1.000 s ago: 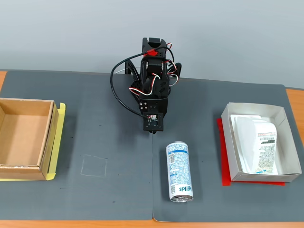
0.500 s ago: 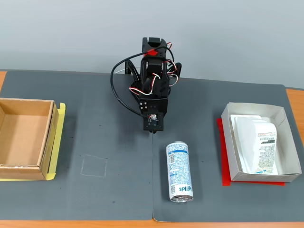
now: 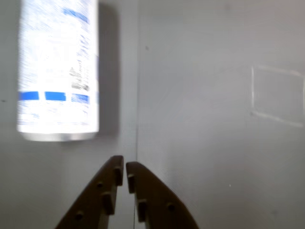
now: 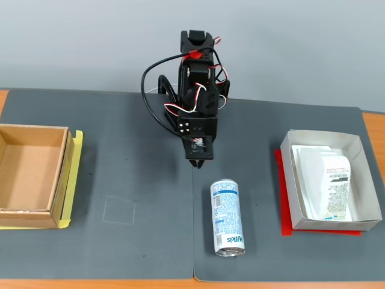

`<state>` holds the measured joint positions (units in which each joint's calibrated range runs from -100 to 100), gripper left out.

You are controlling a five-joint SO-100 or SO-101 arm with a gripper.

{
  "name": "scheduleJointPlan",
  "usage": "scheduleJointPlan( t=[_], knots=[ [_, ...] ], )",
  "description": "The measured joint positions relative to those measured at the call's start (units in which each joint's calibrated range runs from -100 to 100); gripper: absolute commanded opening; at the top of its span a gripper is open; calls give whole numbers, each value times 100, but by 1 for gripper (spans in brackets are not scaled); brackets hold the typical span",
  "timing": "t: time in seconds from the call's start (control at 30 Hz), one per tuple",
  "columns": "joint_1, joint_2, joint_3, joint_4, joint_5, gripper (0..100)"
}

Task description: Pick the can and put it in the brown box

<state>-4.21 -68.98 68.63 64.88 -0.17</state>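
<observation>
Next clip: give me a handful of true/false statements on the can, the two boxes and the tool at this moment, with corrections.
1. The can lies on its side on the mat. True.
2. The tool grips the can. False: it is shut on nothing, with the can apart from it.
3. The brown box is empty. True.
4. The white box at the right of the fixed view is empty. False: it holds a white printed packet.

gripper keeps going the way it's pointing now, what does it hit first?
Likely the bare grey mat. The gripper, jaws nearly shut, points down at it; the can lies off to the left in the wrist view. Depth unclear.
</observation>
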Motion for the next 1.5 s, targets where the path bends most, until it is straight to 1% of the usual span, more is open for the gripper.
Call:
scheduleJointPlan(
  t=[0.4,0.47,0.63,0.73,0.87,1.2,1.3,1.43,1.5],
  knots=[
    [-961,2620,-2357,-35,-24,1],
    [-1042,2933,-2638,-35,-156,1],
    [-1079,3677,-3309,-35,-684,1],
    [-1079,4134,-3636,-35,-840,2],
    [-1072,4801,-3989,-35,-874,2],
    [-1567,6069,-5005,-35,-874,2],
    [-1678,6331,-5213,-35,-874,8],
    [-1648,6441,-5277,-35,-884,24],
    [-1670,6450,-5277,-35,-894,31]
  ],
)
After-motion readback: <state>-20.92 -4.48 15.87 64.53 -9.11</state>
